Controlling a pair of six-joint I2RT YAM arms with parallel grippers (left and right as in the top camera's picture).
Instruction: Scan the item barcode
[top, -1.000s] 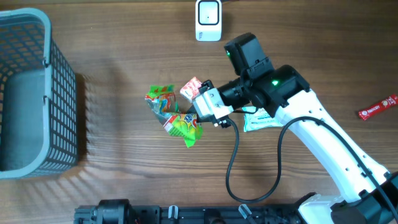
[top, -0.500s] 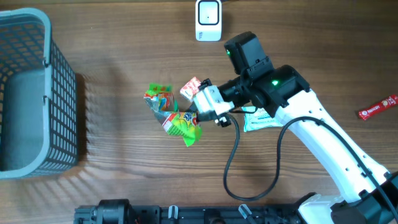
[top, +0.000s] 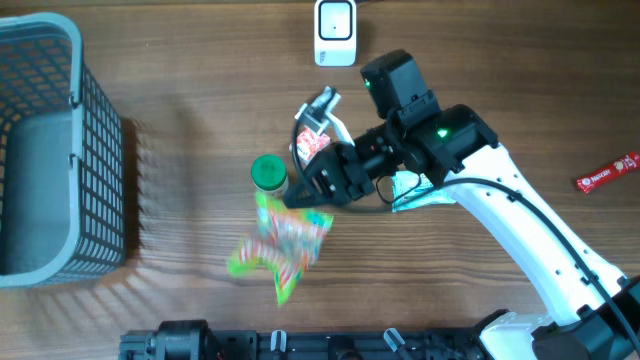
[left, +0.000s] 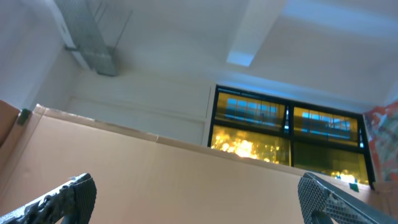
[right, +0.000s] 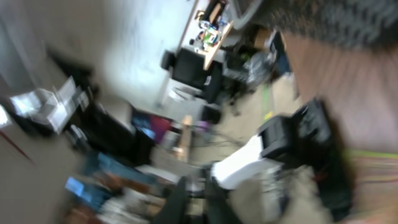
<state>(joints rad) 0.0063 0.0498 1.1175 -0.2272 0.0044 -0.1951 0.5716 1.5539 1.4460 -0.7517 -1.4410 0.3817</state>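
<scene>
Left gripper (left: 196, 202): fingers spread wide, nothing between them, tips visible inside the frame. Basket (top: 100, 150): far left of scanner (top: 335, 32), partly cropped. Snack pouch (top: 282, 240), green cap: below-left of scanner, motion-blurred, barcode not legible. Right gripper (top: 295, 195): pinched on the pouch's top, below scanner; wrist view too smeared to confirm. Red sachet (top: 607, 172): far right of scanner.
</scene>
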